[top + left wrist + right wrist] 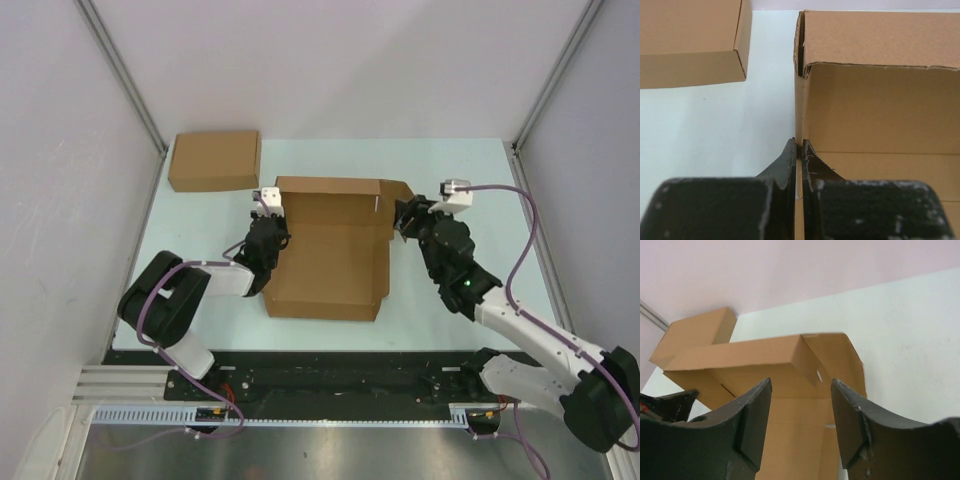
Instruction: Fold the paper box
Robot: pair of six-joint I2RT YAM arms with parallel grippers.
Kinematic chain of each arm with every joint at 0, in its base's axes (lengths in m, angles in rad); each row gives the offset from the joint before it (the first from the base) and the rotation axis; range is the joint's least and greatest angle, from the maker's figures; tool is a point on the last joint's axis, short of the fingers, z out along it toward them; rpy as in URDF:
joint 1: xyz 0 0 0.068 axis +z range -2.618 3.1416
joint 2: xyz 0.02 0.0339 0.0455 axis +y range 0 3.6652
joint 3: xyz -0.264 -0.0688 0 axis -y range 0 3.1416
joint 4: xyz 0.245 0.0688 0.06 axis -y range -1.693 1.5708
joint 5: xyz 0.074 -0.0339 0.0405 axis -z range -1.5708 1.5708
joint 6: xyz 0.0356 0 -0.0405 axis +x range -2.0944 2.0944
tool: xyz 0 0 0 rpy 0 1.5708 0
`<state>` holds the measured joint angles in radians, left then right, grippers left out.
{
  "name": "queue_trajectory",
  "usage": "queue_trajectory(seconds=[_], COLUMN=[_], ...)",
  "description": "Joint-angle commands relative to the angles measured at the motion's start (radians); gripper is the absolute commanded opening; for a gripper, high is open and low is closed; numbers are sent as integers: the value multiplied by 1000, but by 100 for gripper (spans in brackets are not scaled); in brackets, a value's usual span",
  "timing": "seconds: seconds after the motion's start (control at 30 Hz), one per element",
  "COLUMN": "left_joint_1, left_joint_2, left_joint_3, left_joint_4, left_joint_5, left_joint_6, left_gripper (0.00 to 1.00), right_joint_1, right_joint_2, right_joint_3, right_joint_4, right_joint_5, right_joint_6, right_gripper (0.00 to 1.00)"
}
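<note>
The paper box (330, 265) lies at the middle of the table (330, 158), partly raised: its far wall at 12 o'clock stands up, its left wall at 9 o'clock stands upright, and a wide panel lies flat toward 6 o'clock. At the far right corner, about 2 o'clock, a loose flap (837, 362) splays outward, away from the wall beside it. The left hand (799, 145) sits at the box's 9 o'clock side, its fingers pressed together on the thin top edge of the left wall (the cardboard edge shows as a narrow strip between the two black tips). The right hand (801, 385) is at the 2 o'clock corner with its fingers spread and nothing between them, pointing toward the splayed flap; whether either fingertip touches the cardboard cannot be told. A second, closed cardboard box (214, 160) rests at 10 o'clock from the paper box, apart from it, near the table's far left corner.
</note>
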<state>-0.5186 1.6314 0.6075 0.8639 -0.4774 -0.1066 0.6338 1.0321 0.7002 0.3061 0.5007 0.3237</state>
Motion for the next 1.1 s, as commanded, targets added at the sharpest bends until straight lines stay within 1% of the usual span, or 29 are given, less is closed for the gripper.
queue_trajectory(seconds=[0.0,0.03,0.1,0.13,0.17,0.23,0.33,0.4,0.43,0.57,0.6,0.67,0.73,0.83,0.97,1.07], left_joint_1=[-3,-1,-3,-3,-3,-3,-4,-8,-8,-14,-15,-18,-26,-35,-44,-46], left_joint_2=[-39,-41,-42,-41,-42,-44,-45,-44,-44,-45,-47,-50,-51,-53,-56,-59], left_joint_3=[28,26,23,21,20,17,15,15,14,8,8,3,0,-3,-8,-11], left_joint_4=[-28,-26,-25,-20,-17,-13,-8,-6,-5,6,6,9,12,15,15,15], left_joint_5=[-79,-79,-79,-78,-75,-70,-64,-66,-69,-64,-64,-67,-69,-76,-76,-76], left_joint_6=[-38,-38,-36,-28,-25,-22,-18,-16,-15,-5,-2,2,11,22,24,31], left_gripper=[0,0,0,0,0,0,0,0,0,0,0,0,0,0,0,0], right_joint_1=[-48,-57,-71,-77,-82,-85,-101,-132,-147,-157,-157,-155,-149,-129,-134,-146], right_joint_2=[-46,-38,-20,-3,3,19,48,101,123,203,254,308,368,439,537,592], right_joint_3=[-134,-151,-215,-237,-257,-298,-300,-304,-309,-376,-377,-363,-349,-320,-289,-252], right_joint_4=[-131,-131,-101,-84,-37,8,44,68,82,316,349,431,459,495,577,603], right_joint_5=[7,-28,-40,-63,-70,-79,-89,-138,-178,-237,-244,-264,-268,-232,-203,-185], right_joint_6=[122,145,214,234,248,262,256,296,349,477,501,534,546,546,546,535], right_gripper=[48,47,45,47,51,54,56,56,56,56,56,56,55,55,53,52])
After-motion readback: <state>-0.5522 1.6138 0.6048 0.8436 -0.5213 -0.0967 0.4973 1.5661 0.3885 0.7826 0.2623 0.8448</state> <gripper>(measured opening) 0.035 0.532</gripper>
